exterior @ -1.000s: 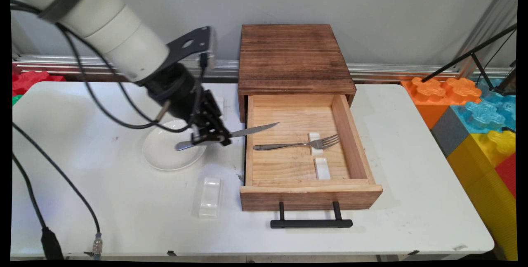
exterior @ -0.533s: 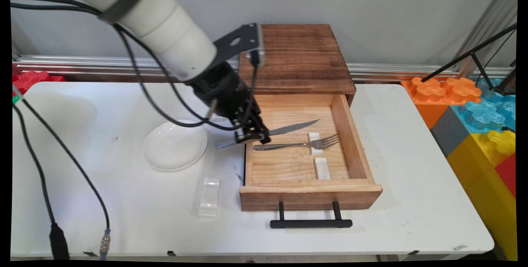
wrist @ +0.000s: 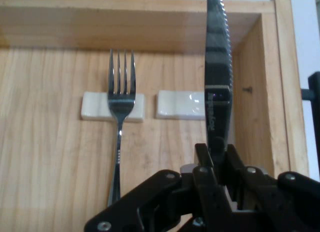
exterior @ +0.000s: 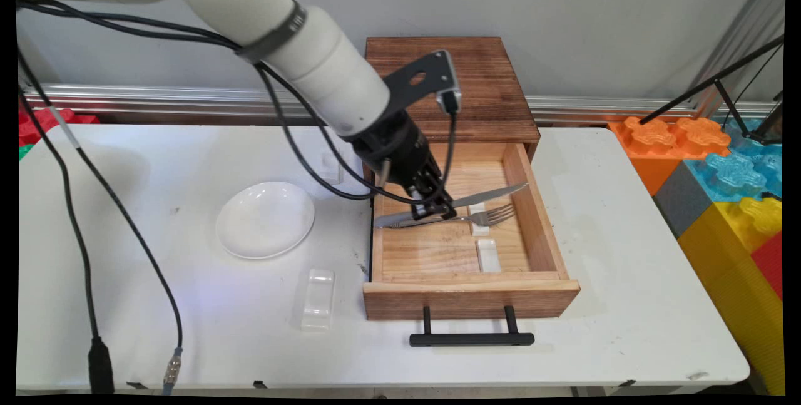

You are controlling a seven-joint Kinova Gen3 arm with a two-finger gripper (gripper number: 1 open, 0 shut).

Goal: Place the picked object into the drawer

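A knife (wrist: 218, 87) is held clamped between the black fingers (wrist: 204, 164) of the gripper (exterior: 436, 210), its blade pointing away from them toward the open wooden drawer's (exterior: 466, 302) right wall. Just beyond, a fork (exterior: 460, 219) lies parallel on a white rest (wrist: 112, 107), beside an empty rest (wrist: 180, 104). The arm is angled down from the upper left over the desk (exterior: 188, 305).

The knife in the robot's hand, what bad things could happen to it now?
The knife is pinched only near its handle in the hand, so it might tilt or slip out. Its tip sits close to the drawer's right wall and could bump it. The fork lies just beside it on a white rest, so lowering the knife carelessly might knock the fork off.
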